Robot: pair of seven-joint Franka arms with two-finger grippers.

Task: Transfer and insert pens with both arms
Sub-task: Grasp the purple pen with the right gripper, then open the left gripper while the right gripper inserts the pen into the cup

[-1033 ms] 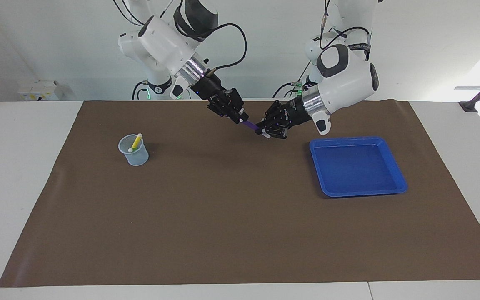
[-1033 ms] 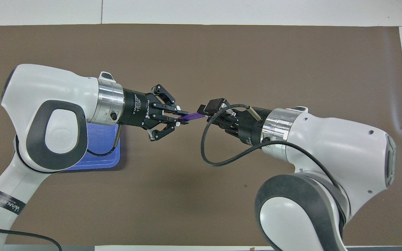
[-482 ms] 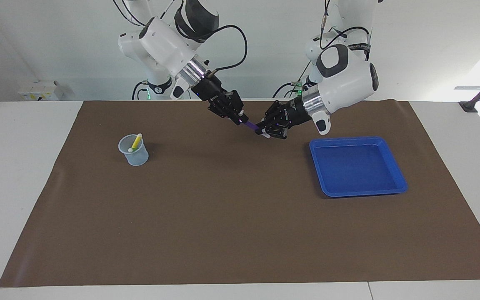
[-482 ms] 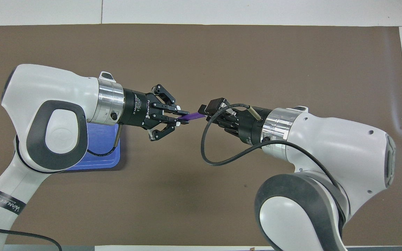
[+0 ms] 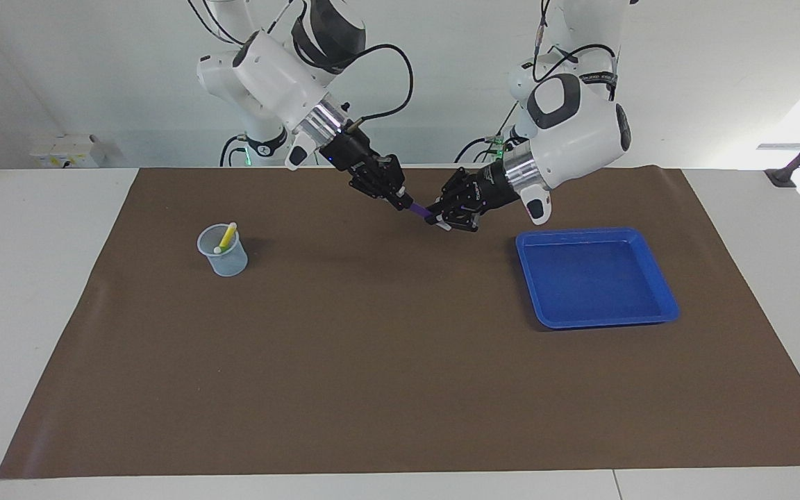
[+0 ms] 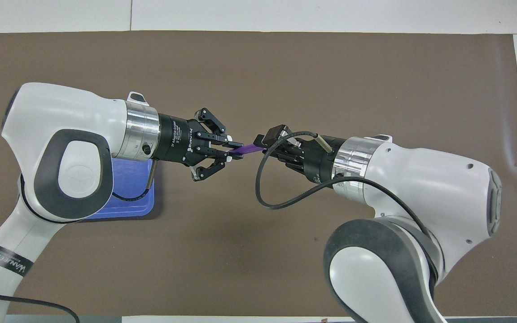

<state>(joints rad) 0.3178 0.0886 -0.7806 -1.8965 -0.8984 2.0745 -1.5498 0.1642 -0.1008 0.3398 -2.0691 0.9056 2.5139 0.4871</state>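
**Q:** What has changed over the last second?

**A:** Very little. The right arm has moved its elbow a touch toward the left arm, and the right end effector has closed onto the purple pen, whose other end the left end effector keeps pinching.

**Q:** What does the facing view show?

**A:** Both end effectors meet tip to tip in the air, over the brown mat on the tabletop. The pen bridges them, sloping down toward the left one. Toward the left arm's end lies a blue tray. Toward the right arm's end stands a clear cup with a yellow pen leaning in it.

**Q:** And the overhead view?

**A:** The left end effector shows its fingertips together on the purple pen, the outer links splayed. The right end effector is largely hidden under a small black box and a looping cable, so its grip is not visible there. The left arm covers most of the blue tray.
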